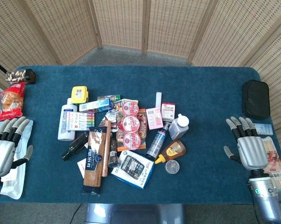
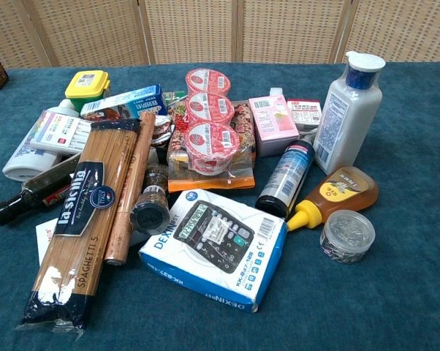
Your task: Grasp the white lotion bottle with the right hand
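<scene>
A white lotion bottle (image 1: 65,122) with blue print lies at the left of the pile, partly under a pack of markers (image 1: 80,120); the chest view shows the bottle (image 2: 24,158) at the far left. A second pale bottle with a white cap (image 1: 179,126) stands upright at the pile's right side, tall in the chest view (image 2: 346,111). My right hand (image 1: 248,145) rests near the table's right front edge, fingers spread and holding nothing, well right of the pile. My left hand (image 1: 7,145) lies open at the left edge. Neither hand shows in the chest view.
The pile holds a spaghetti pack (image 1: 94,161), a calculator box (image 1: 133,169), stacked red-lidded cups (image 1: 130,123), a dark bottle (image 1: 74,145), a honey bottle (image 1: 172,151) and a small jar (image 1: 172,166). A black case (image 1: 256,98) lies at the far right.
</scene>
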